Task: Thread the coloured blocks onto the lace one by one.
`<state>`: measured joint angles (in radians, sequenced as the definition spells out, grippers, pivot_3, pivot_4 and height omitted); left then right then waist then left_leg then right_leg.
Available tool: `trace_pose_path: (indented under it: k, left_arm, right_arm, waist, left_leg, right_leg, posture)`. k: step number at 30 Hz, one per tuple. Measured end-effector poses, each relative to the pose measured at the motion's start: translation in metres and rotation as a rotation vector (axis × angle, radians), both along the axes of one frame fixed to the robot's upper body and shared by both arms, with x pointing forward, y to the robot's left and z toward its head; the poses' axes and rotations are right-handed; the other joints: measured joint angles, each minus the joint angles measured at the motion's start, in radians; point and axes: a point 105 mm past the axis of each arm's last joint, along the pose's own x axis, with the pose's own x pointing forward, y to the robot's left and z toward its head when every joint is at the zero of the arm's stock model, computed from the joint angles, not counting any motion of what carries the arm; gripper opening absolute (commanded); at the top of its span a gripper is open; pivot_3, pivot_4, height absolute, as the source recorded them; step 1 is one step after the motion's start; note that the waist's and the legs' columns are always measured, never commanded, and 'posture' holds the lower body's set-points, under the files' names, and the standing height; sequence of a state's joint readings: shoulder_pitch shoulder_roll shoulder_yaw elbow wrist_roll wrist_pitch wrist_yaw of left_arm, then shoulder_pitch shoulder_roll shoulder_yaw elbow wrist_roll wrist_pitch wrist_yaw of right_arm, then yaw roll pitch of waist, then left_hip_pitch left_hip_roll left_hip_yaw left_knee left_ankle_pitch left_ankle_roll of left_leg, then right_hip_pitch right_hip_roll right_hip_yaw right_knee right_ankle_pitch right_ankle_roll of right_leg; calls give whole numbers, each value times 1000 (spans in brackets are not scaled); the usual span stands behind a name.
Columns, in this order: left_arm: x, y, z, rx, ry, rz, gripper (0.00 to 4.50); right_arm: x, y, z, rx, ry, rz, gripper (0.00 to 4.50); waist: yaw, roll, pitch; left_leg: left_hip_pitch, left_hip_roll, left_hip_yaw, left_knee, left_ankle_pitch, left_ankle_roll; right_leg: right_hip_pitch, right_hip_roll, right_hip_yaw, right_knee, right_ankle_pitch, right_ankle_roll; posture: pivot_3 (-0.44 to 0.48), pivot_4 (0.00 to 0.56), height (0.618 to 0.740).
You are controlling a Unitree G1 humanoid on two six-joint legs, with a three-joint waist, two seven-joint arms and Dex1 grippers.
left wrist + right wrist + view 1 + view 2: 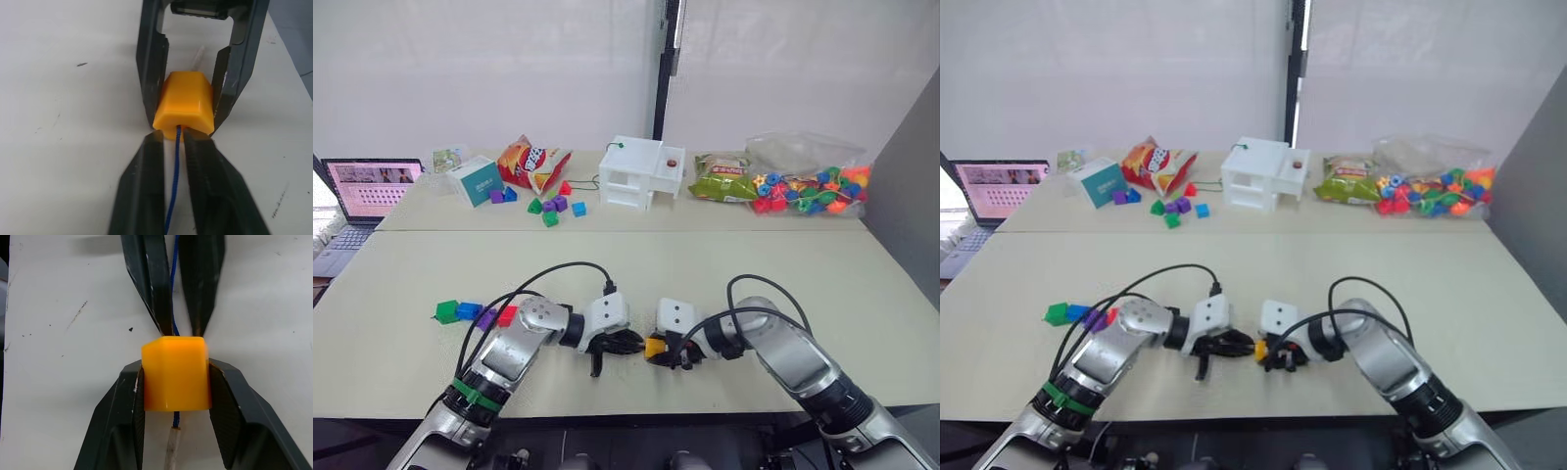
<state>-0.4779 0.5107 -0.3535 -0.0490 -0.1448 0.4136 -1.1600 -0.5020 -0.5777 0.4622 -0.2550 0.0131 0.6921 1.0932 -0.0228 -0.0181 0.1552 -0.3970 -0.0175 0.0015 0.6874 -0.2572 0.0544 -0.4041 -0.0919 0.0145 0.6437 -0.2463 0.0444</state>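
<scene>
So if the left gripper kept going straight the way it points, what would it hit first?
Almost at once the yellow block, held by the right gripper; the left gripper, pinching the lace, already sits right against it.

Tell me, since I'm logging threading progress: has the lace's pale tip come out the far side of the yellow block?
Yes: the lace enters the yellow block and its pale tip sticks out the opposite face.

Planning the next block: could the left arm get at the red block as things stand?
Probably, once freed: the red block lies bare on the table beside that arm, nothing over it. But the left gripper is shut on the lace feeding the yellow block.
</scene>
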Motion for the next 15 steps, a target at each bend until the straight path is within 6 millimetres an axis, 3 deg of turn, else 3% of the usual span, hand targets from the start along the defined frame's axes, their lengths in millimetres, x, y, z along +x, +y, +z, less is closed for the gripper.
trace_pose_path:
  k: [6, 9, 15]
  left_arm:
    - [-2, 3, 11, 35, -33, -51, 3825]
    - [-1, -1, 16, 43, -52, -66, 3831]
    - [-6, -34, 4, 40, -65, -118, 3831]
  right_arm:
    - [2, -7, 5, 6, -23, -68, 4361]
    - [0, -17, 7, -8, -20, -93, 4435]
    - [-12, -50, 8, -49, -17, -145, 4435]
  waist:
    - [12, 0, 0]
    - [28, 0, 0]
    - [47, 0, 0]
  left_leg:
    - [-5, -2, 0, -1, 0, 0]
    - [-11, -4, 0, -1, 0, 0]
    - [-19, -7, 0, 4, 0, 1]
  right_leg:
    - [-4, -2, -1, -1, 0, 0]
    - [-8, -4, -1, -2, 0, 1]
    - [-14, -6, -1, -2, 1, 3]
  posture:
    - [0, 150, 740]
    - [0, 150, 740]
    - [0, 150, 740]
